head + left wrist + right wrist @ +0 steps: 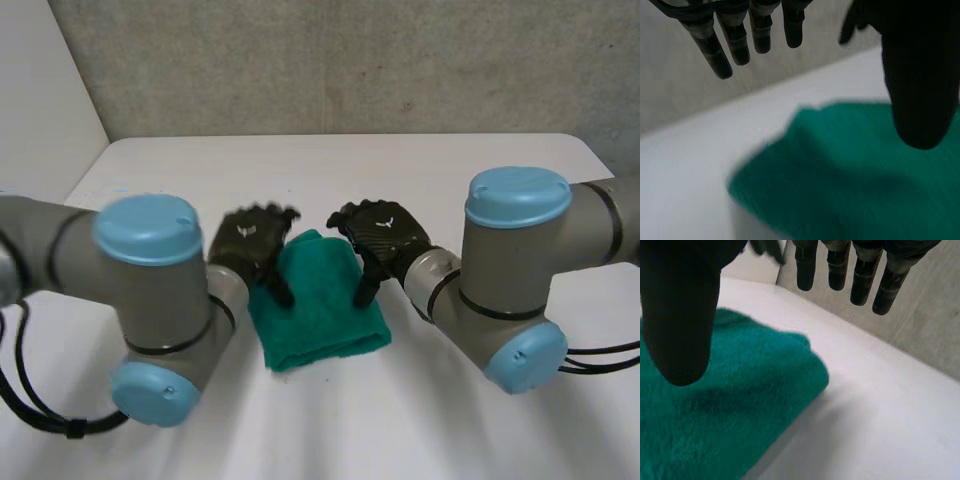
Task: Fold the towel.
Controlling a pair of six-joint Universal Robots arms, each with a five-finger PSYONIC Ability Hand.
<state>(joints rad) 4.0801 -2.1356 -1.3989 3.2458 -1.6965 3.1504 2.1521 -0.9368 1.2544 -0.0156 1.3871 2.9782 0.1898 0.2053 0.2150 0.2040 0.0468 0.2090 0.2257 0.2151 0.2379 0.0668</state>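
Note:
A green towel (317, 303) lies folded into a small thick rectangle on the white table (420, 170), between my two hands. My left hand (250, 243) hovers over the towel's left edge, fingers straight and its thumb pointing down at the cloth. In the left wrist view the towel (850, 175) lies below the left hand (920, 80), which holds nothing. My right hand (384, 238) stands over the towel's right edge in the same pose. Under the right hand (682, 315) the towel's folded corner (740, 390) rests flat, with no cloth between its fingers and thumb.
A grey wall (350, 60) rises behind the table's far edge. Bare white tabletop surrounds the towel. Both arms' wrists, with light-blue caps (148, 228) (518, 196), sit close on either side of the towel near the front.

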